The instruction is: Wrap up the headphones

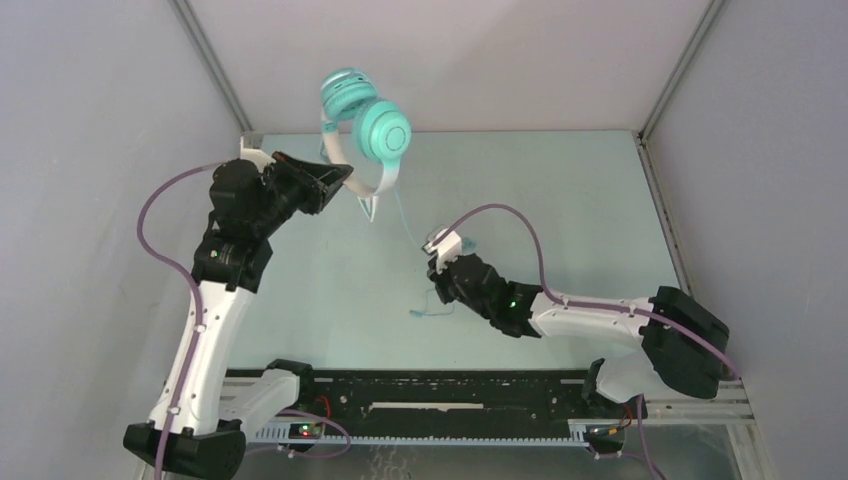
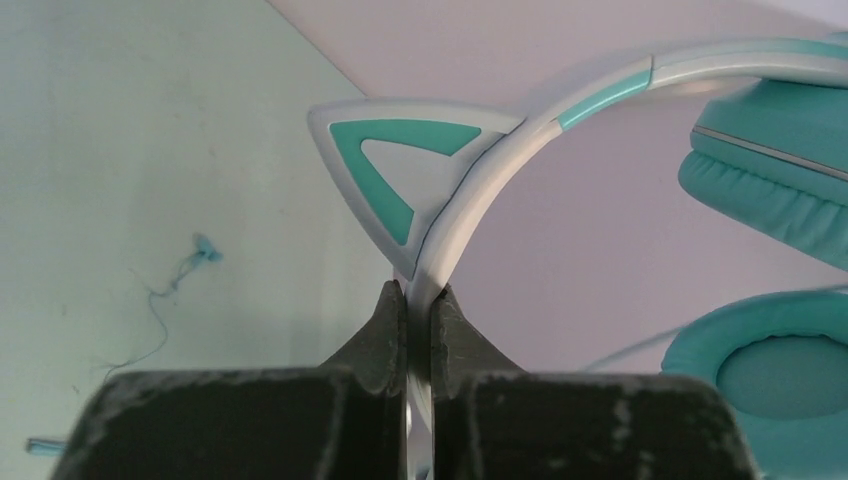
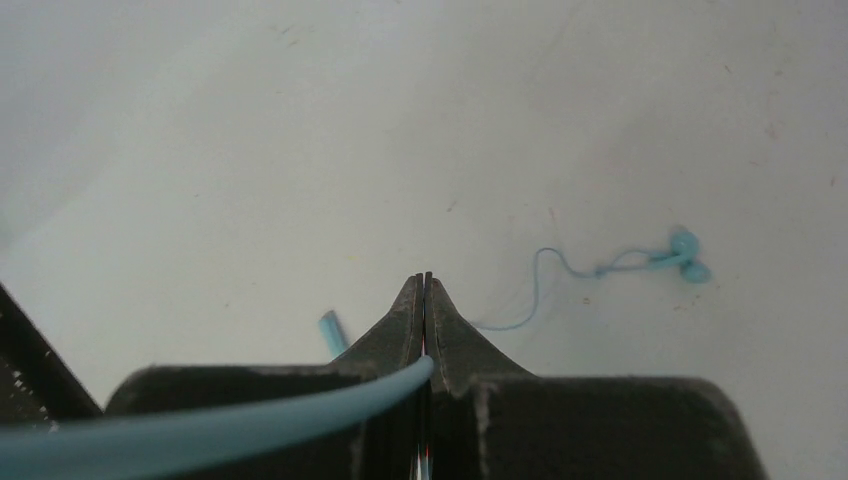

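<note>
The headphones (image 1: pixel 384 136) hang in the air at the back left, teal ear cups uppermost and white headband (image 1: pixel 383 186) below. My left gripper (image 1: pixel 338 178) is shut on the headband; in the left wrist view its jaws (image 2: pixel 418 300) pinch the white band just under a teal-edged cat ear (image 2: pixel 385 165), with both ear cups (image 2: pixel 775 165) at the right. The thin teal cable (image 1: pixel 403 218) drops from the headphones to my right gripper (image 1: pixel 433 262), which is low over the table. The right gripper (image 3: pixel 425 285) is shut on the cable (image 3: pixel 200 430). The cable's loose end (image 3: pixel 685 262) lies on the table.
The pale green table (image 1: pixel 560 220) is boxed in by grey walls at the left, back and right, with metal corner posts (image 1: pixel 215 60). A black rail (image 1: pixel 430 400) runs along the near edge between the arm bases. The cable's tail (image 1: pixel 430 312) lies mid-table, near the right arm.
</note>
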`<control>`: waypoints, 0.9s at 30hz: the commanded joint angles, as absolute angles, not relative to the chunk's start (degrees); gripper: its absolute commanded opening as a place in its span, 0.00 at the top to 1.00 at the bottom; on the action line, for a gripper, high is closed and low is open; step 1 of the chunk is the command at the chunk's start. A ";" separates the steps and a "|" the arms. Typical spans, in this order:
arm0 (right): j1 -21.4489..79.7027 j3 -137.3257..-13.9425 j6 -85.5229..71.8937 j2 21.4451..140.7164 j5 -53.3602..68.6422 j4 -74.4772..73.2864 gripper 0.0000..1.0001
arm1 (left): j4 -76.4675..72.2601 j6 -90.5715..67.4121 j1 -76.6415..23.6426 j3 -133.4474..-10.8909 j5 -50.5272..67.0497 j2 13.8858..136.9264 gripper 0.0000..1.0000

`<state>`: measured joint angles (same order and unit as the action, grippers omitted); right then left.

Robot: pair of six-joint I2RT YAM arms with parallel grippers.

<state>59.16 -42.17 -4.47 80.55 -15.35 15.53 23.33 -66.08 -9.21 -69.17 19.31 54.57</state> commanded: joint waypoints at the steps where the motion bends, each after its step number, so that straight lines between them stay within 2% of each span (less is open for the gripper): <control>1: 66.03 -45.76 -0.26 79.63 -24.99 10.85 1.00 | 23.98 -71.89 -8.79 -68.54 6.82 55.49 1.00; 5: 73.67 -45.97 4.08 77.46 -31.46 8.37 1.00 | 32.46 -70.98 -8.92 -68.44 -7.08 57.47 1.00; 14: 83.28 -47.38 13.14 67.59 -35.59 0.28 1.00 | 37.93 -61.06 -11.71 -68.84 -21.25 61.98 1.00; 18: 84.63 -49.30 15.88 64.13 -36.27 -3.49 1.00 | 39.56 -55.54 -14.96 -70.04 -28.15 64.01 1.00; 22: 84.38 -50.93 18.84 62.24 -38.27 -4.91 1.00 | 40.50 -47.25 -19.52 -72.08 -31.97 66.90 1.00; 27: 82.30 -52.27 20.67 60.91 -39.76 -8.24 1.00 | 40.28 -31.81 -25.20 -73.25 -29.06 70.56 1.00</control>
